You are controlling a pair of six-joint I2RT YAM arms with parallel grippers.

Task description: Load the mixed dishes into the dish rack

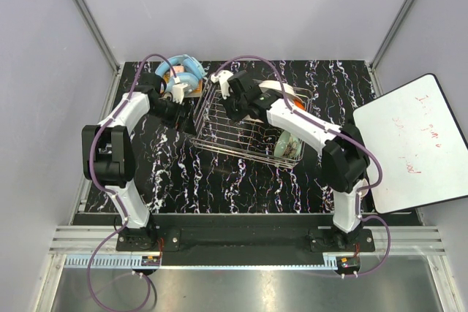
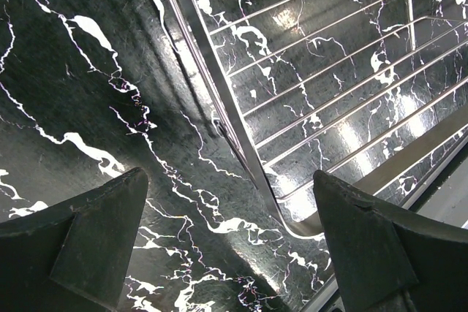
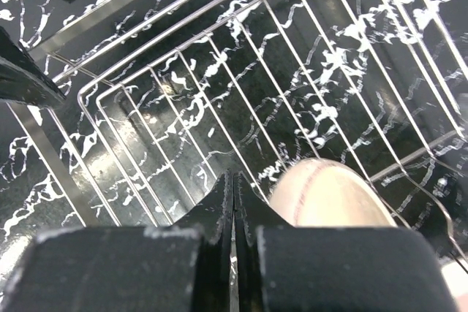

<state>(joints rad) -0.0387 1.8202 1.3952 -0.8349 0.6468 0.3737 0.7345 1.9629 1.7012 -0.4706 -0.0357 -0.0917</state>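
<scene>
Top external view: the dish rack (image 1: 245, 137) sits on the black marbled worktop (image 1: 219, 180), centrally, toward the far edge. The left jaws stand wide at the rack's left end, its corner rail between them and nothing gripped. The right jaws are pressed shut and empty above the rack's far-left grid, with a cream dish (image 3: 329, 199) bearing a thin pink line just beside them. The rack is silver wire with a grid base and low sides. A pale green bowl (image 1: 285, 144) lies in its near-right corner. The white board (image 1: 409, 144) at the right edge carries red writing, illegible.
</scene>
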